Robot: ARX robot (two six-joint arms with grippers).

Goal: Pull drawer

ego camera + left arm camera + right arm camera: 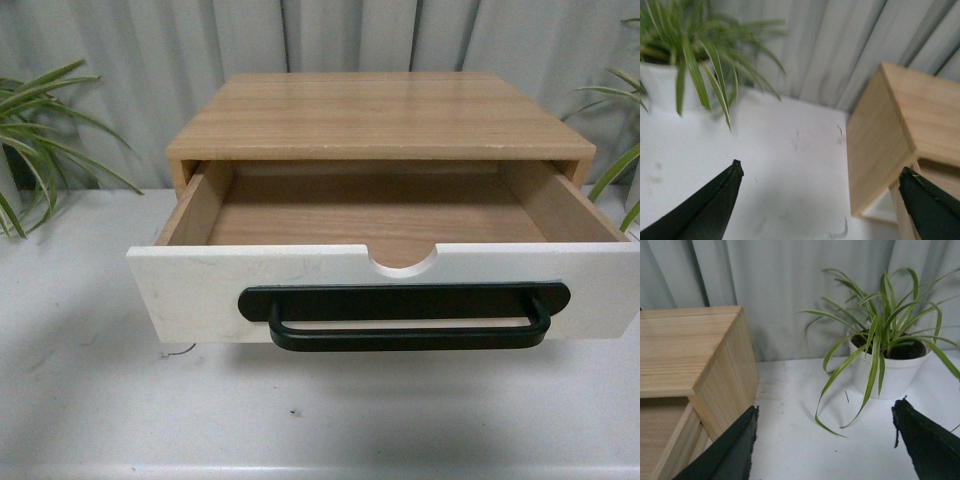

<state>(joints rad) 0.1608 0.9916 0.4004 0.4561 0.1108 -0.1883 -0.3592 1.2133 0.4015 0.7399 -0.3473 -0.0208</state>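
Note:
The drawer (200, 295) stands pulled far out of its wooden cabinet (380, 115), its white front facing me with a long black bar handle (405, 318) and a half-round notch in the upper edge. The light wood inside (375, 215) holds nothing. Neither arm shows in the front view. In the left wrist view my left gripper (820, 172) is open over bare white table, beside the cabinet's side (875, 145). In the right wrist view my right gripper (825, 412) is open too, over the table between the cabinet's other side (725, 385) and a plant.
A potted spider plant (685, 75) stands on the white table (100, 400) left of the cabinet, and another plant (890, 360) in a white pot stands to its right. Grey curtain (130, 40) hangs close behind.

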